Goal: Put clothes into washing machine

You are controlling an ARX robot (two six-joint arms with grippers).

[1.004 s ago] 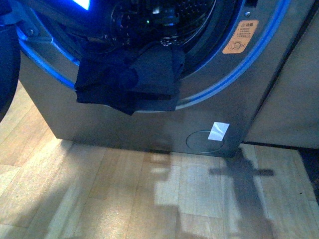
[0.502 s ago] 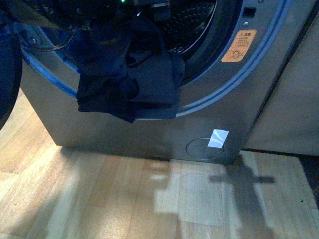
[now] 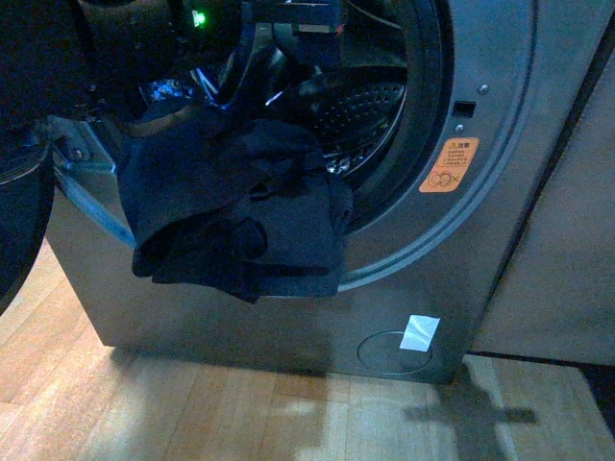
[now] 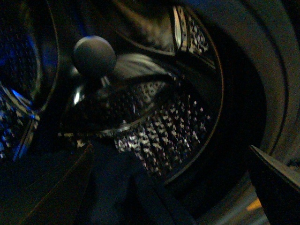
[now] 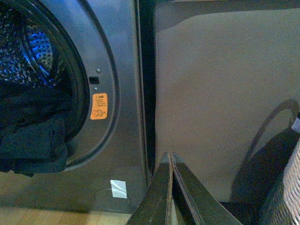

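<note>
We see the dark navy, soft matte clothes draped over the lower lip of the round porthole of the large dark grey metallic washing machine, about half hanging outside over the front panel and the rest bunched toward the perforated shiny steel drum. To finish well, we judge the hanging fold should be gathered from below, lifted over the black rubber seal and pushed deep, so nothing trails across the rim. The right pincer hangs well apart beside the grey-brown cabinet panel, its 2 fingers pressed together on nothing. The left pincer looks into the drum, its 2 dark fingers spread wide apart, but we cannot tell its hold. The left wrist view is dim; the cloth there is barely legible.
</note>
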